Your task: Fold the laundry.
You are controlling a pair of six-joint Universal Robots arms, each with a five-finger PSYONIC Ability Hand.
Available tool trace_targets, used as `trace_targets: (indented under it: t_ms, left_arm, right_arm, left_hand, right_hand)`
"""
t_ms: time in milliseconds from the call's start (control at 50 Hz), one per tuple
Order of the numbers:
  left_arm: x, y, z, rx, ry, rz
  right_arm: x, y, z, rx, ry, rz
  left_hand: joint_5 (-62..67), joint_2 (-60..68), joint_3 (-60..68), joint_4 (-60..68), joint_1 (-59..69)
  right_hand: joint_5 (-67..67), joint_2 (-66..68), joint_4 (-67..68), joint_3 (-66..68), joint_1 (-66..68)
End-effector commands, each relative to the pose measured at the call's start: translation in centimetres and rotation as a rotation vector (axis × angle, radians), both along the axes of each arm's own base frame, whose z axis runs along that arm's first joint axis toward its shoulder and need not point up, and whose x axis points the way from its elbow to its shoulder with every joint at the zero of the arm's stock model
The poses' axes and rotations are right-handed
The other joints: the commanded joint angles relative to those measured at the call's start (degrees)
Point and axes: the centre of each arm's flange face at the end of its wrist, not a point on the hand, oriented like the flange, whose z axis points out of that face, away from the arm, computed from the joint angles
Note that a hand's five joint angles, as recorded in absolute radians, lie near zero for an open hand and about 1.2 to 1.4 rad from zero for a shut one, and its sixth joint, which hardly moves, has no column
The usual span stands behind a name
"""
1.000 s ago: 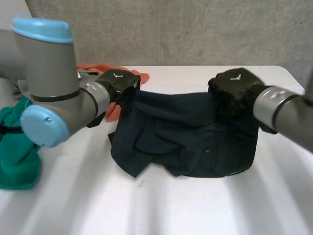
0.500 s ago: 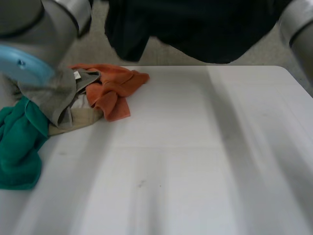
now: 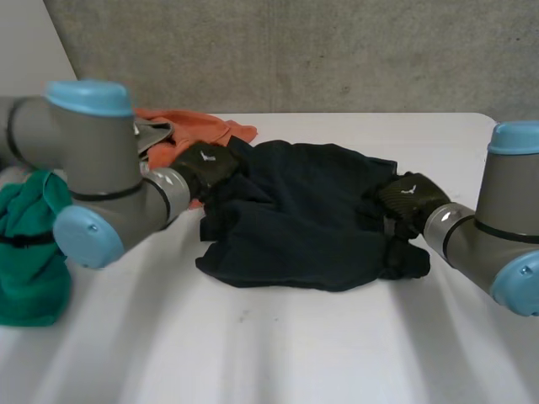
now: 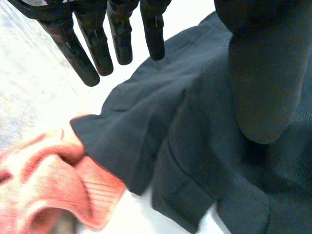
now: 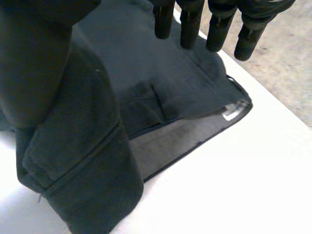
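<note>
Head view: the white table [image 3: 337, 353] takes up most of the scene, and a dark garment [image 3: 303, 219] lies crumpled across its middle, flat on the surface. The left arm reaches in to the garment's left end and the right arm to its right end. The left hand [image 3: 205, 162] sits at the upper left corner of the garment. In the left wrist view its fingers [image 4: 119, 44] are straight and spread over the garment's edge, while the thumb [image 4: 263, 87] stands well apart from them above the cloth. The hand is open and grips nothing. The right hand [image 3: 410, 195] rests at the right edge, with a bunched lump of the garment just in front of it. In the right wrist view its fingers [image 5: 190, 24] point straight out over the flat part of the cloth. A raised fold of the garment lies against the thumb [image 5: 34, 68], and nothing is pinched between thumb and fingers.

A green cloth [image 3: 29, 261] is heaped at the table's left edge, partly behind the left arm. An orange cloth [image 3: 202, 128] lies behind the left hand and touches the garment's corner, with a grey cloth [image 3: 154, 135] beside it. A small white label [image 5: 231, 111] shows at the garment's open edge near the right fingertips
</note>
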Motion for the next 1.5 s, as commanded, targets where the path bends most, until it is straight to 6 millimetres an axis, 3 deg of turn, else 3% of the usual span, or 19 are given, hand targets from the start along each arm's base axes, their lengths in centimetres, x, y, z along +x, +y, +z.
trace_targets:
  t_ms: [20,80,160,260,340,400,520,640,900,1040,1060,1120,1140,1220,1280,1380,1500]
  left_arm:
    - [2.2,1.7,5.9,-0.090,0.042,0.045]
    - [3.4,3.3,6.6,-0.086,0.039,0.064]
    - [4.4,5.6,5.6,-0.047,0.005,0.069]
    - [5.1,7.4,2.3,-0.030,-0.054,0.049]
    - [5.4,7.7,-0.2,-0.029,-0.116,0.033]
    - [5.5,7.5,-1.4,-0.024,-0.140,0.028]
    - [4.9,6.3,-3.3,-0.018,-0.148,0.019]
    - [3.1,5.8,-5.0,-0.019,-0.159,-0.018]
    - [0.7,4.3,-8.4,-0.024,-0.251,0.012]
    - [0.1,3.7,-7.8,-0.077,-0.253,0.021]
    - [0.0,3.6,-7.7,-0.085,-0.252,0.022]
    - [-0.1,3.6,-7.4,-0.093,-0.245,0.024]
    - [-0.2,3.7,-7.2,-0.096,-0.244,0.027]
    - [0.1,3.9,-5.3,-0.125,-0.227,0.057]
    - [0.8,4.5,-3.8,-0.127,-0.208,0.079]
    - [2.6,7.2,0.6,-0.146,-0.190,0.088]
    - [4.9,11.4,1.5,-0.015,-0.328,0.033]
  right_arm:
    - [-1.3,2.1,4.2,-0.055,-0.059,-0.051]
    - [-2.0,4.0,5.4,-0.061,-0.059,-0.044]
    - [-3.2,6.2,6.2,-0.057,-0.048,-0.029]
    - [-3.9,8.6,5.1,-0.016,-0.012,0.048]
    - [-4.2,9.8,3.7,0.027,0.030,0.094]
    - [-4.6,10.0,2.8,0.051,0.045,0.104]
    - [-4.8,8.6,0.2,0.068,0.045,0.112]
    - [-4.3,6.2,-1.6,-0.030,-0.002,0.105]
    - [-2.7,3.0,-4.7,-0.150,-0.010,0.141]
    - [-2.0,1.6,-5.2,-0.200,-0.009,0.135]
    - [-1.9,1.3,-5.3,-0.209,-0.010,0.126]
    - [-1.9,0.7,-5.3,-0.228,-0.009,0.110]
    - [-1.9,0.4,-5.1,-0.238,-0.013,0.099]
    - [-2.0,0.3,-4.2,-0.232,-0.039,0.075]
    - [-2.1,0.8,-3.4,-0.196,-0.061,0.065]
    - [-3.4,3.8,0.8,0.001,-0.020,0.055]
    - [-5.1,7.5,2.0,0.334,0.093,0.111]
  left_hand:
    - [-0.63,-1.36,-1.57,-1.14,-1.69]
    - [-0.63,-1.36,-1.57,-1.14,-1.69]
    - [1.04,0.32,0.10,0.53,-0.02]
    - [12.62,11.89,11.68,12.11,11.56]
    - [18.36,17.63,17.42,17.85,17.30]
    - [19.72,19.00,18.78,19.21,18.66]
    - [10.32,9.59,9.38,9.81,9.26]
    - [9.29,8.57,8.35,8.78,8.23]
    - [11.64,10.91,10.70,11.13,10.58]
    - [31.79,31.06,30.85,31.28,30.73]
    - [42.66,41.93,41.72,42.15,41.60]
    - [56.51,55.79,55.57,56.00,55.45]
    - [61.04,60.31,60.10,60.53,59.98]
    - [61.08,60.36,60.14,60.57,60.02]
    - [61.08,60.36,60.14,60.57,60.02]
    - [61.08,60.36,60.14,60.57,60.02]
    - [61.08,60.36,60.14,60.57,60.02]
  right_hand:
    - [-2.98,-2.87,-3.32,-3.04,-3.06]
    - [-2.98,-2.87,-3.32,-3.04,-3.06]
    - [-2.98,-2.87,-3.32,-3.04,-3.06]
    - [10.09,10.21,9.76,10.04,10.02]
    - [23.38,23.50,23.05,23.33,23.31]
    - [24.94,25.05,24.61,24.88,24.86]
    - [17.39,17.50,17.05,17.33,17.31]
    - [8.46,8.58,8.13,8.41,8.39]
    - [11.65,11.76,11.32,11.59,11.57]
    - [23.73,23.85,23.40,23.68,23.66]
    - [30.92,31.03,30.59,30.87,30.85]
    - [47.75,47.86,47.42,47.69,47.67]
    - [65.63,65.75,65.30,65.58,65.56]
    - [67.02,67.13,66.68,66.96,66.94]
    - [67.02,67.13,66.68,66.96,66.94]
    - [67.02,67.13,66.68,66.96,66.94]
    - [67.02,67.13,66.68,66.96,66.94]
